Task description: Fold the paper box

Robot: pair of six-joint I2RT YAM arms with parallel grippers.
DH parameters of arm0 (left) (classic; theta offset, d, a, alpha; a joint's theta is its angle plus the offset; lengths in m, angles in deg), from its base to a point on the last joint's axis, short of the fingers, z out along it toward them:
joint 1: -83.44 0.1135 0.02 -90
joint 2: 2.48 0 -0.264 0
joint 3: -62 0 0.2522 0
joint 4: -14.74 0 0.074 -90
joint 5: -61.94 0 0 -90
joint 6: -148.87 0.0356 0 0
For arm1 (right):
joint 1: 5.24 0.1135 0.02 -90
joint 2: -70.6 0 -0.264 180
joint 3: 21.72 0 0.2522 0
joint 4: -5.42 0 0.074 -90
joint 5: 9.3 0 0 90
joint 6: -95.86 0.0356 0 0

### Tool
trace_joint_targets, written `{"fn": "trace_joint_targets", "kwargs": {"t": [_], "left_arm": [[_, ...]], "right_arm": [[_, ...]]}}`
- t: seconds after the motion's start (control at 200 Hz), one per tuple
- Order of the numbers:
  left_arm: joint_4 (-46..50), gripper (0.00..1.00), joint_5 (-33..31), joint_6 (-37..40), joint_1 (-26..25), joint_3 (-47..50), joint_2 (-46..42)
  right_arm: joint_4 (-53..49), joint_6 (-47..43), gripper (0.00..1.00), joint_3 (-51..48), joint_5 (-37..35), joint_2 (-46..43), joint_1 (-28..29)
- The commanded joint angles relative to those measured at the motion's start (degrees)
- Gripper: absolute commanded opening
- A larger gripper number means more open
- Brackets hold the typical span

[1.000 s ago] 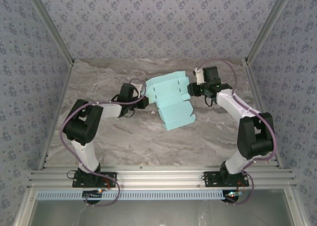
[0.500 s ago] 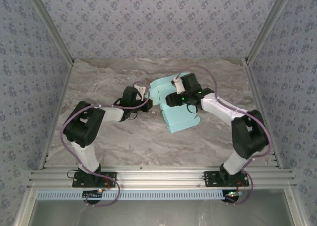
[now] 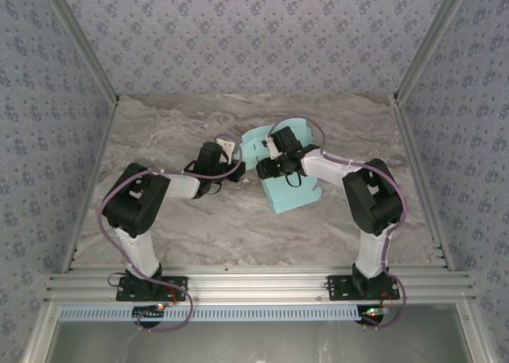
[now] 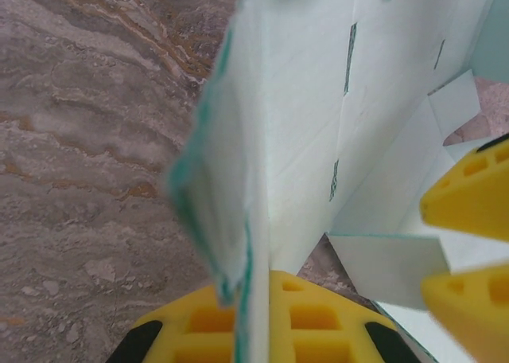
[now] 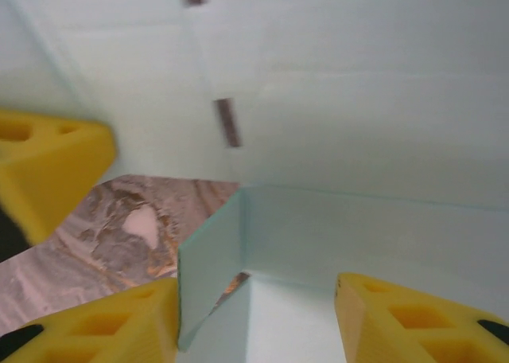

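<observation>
Inspection finding: the paper box (image 3: 290, 189) lies part-formed on the marbled table (image 3: 175, 124), its long axis running from the far side toward the near side and skewed slightly to the right at the near end. The left gripper (image 3: 237, 162) sits at the box's left edge, pressed together on a thin upright card panel. In the left wrist view the panel's edge passes straight down between the two yellow pads, so the box is anchored from that side. The right gripper (image 3: 265, 169) reaches in from the box's right and hangs over the interior toward the far left end, close to the pinched panel. Its jaws stand apart with nothing clamped. In the right wrist view a small upright flap (image 5: 208, 271) rises inside the box between those jaws, hard against one pad and clear of the other. Two slots (image 5: 228, 122) show in the wall just beyond the flap. Judgement: the right arm is the working arm. The next move appears to turn on that flap lying directly ahead of and between its jaws, to be pushed or tucked toward the slotted wall while the left grip braces the box.
</observation>
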Motion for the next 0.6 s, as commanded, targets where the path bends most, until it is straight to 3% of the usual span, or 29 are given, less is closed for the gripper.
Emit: {"fn": "trace_joint_targets", "kwargs": {"t": [0.0,0.24,0.415,0.595], "left_arm": [[-2.28,0.00,-1.05,2.50,-0.69,1.08,-1.97],[-3.98,0.00,-4.81,3.33,-2.92,1.63,-0.57],[-5.22,0.00,-7.03,4.22,-4.50,1.92,-0.56],[-7.70,0.00,-8.48,4.16,-4.74,2.82,-0.37]], "right_arm": [[0.96,4.82,0.53,0.35,-1.01,-0.67,-2.98],[2.07,15.39,0.54,-3.09,8.23,-7.39,-5.76],[2.06,38.17,0.62,-2.40,8.61,-11.77,-6.48],[-4.91,61.58,0.74,2.72,7.45,-9.67,-7.05]]}}
